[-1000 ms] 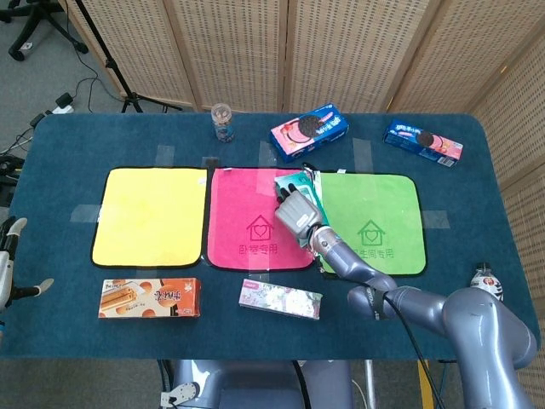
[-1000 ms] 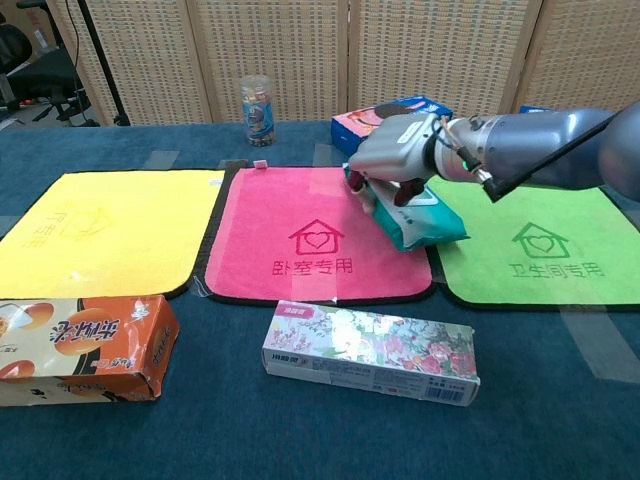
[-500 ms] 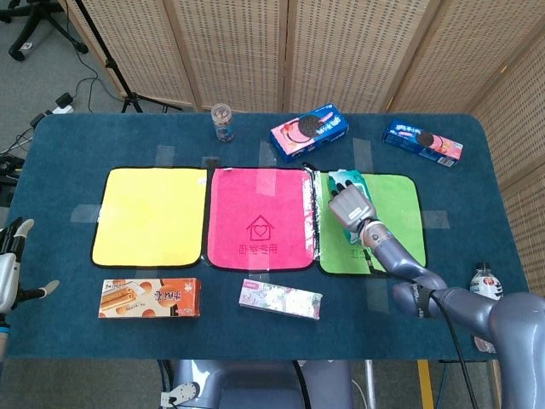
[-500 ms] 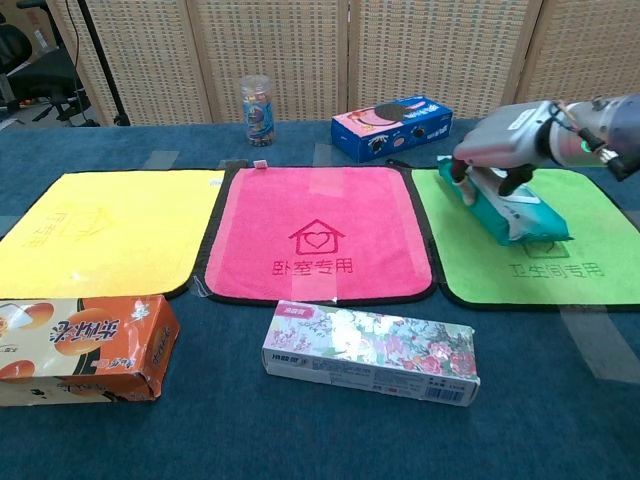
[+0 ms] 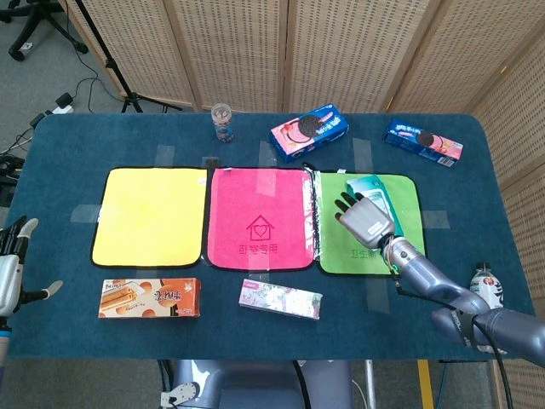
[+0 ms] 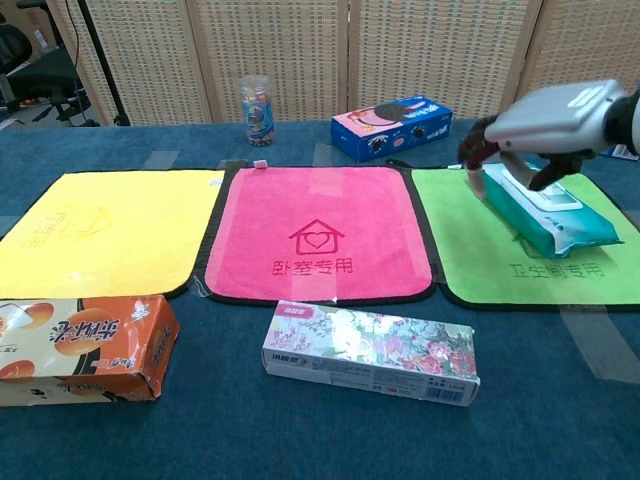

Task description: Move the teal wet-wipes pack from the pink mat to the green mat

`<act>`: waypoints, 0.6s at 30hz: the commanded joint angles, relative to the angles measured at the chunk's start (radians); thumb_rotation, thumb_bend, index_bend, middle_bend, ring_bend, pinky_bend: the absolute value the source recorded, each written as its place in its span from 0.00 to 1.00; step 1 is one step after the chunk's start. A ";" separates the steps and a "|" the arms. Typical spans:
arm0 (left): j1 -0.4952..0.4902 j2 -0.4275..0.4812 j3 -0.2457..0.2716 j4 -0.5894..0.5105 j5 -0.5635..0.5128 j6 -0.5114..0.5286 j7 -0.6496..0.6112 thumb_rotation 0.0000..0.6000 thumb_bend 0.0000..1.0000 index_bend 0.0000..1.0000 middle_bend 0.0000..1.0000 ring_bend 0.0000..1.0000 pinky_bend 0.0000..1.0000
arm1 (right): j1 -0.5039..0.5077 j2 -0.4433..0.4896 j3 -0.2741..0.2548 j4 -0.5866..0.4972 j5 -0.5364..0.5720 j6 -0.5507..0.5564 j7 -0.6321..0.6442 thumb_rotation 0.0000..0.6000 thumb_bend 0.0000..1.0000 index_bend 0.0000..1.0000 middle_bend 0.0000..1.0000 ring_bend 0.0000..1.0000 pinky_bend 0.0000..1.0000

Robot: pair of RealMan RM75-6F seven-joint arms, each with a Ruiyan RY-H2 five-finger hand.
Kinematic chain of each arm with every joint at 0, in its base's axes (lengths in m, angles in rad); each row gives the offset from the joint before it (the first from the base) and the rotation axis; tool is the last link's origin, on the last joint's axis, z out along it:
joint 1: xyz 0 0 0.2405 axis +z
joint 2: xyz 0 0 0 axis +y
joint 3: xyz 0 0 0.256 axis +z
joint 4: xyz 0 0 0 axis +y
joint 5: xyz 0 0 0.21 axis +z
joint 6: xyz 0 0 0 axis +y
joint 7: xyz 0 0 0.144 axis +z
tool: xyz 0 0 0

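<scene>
The teal wet-wipes pack (image 5: 372, 184) (image 6: 558, 214) lies flat on the green mat (image 5: 409, 213) (image 6: 480, 262), toward its far right part. My right hand (image 5: 366, 218) (image 6: 548, 112) hovers just above the pack's near-left end with its fingers spread, gripping nothing. The pink mat (image 5: 255, 213) (image 6: 320, 235) beside it is bare. My left hand (image 5: 8, 273) hangs off the table's left edge with its fingers apart and holds nothing; only the head view shows it.
A yellow mat (image 5: 152, 215) lies left of the pink one. In front sit an orange biscuit box (image 6: 80, 350) and a floral box (image 6: 370, 352). Behind the mats stand a jar (image 5: 222, 123) and two cookie boxes (image 5: 309, 131) (image 5: 422, 141). A bottle (image 5: 487, 288) stands at the right edge.
My right hand carried the pack rightward from the pink mat onto the green mat, set it down, let go and lifted slightly. The left hand barely moved.
</scene>
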 commanded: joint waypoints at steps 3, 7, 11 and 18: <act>0.001 0.003 0.007 0.010 0.019 0.001 -0.011 1.00 0.01 0.00 0.00 0.00 0.00 | -0.129 0.143 0.044 -0.081 -0.272 0.339 0.248 1.00 0.51 0.07 0.02 0.00 0.10; -0.002 -0.004 0.006 0.050 0.052 0.009 -0.038 1.00 0.00 0.00 0.00 0.00 0.00 | -0.223 0.176 0.038 -0.094 -0.295 0.474 0.295 1.00 0.02 0.00 0.00 0.00 0.00; -0.004 -0.020 0.007 0.101 0.081 0.017 -0.079 1.00 0.00 0.00 0.00 0.00 0.00 | -0.359 0.171 0.010 -0.067 -0.285 0.615 0.387 1.00 0.00 0.00 0.00 0.00 0.00; 0.003 -0.031 0.019 0.136 0.115 0.032 -0.098 1.00 0.00 0.00 0.00 0.00 0.00 | -0.533 0.104 -0.033 0.045 -0.264 0.750 0.462 1.00 0.00 0.00 0.00 0.00 0.00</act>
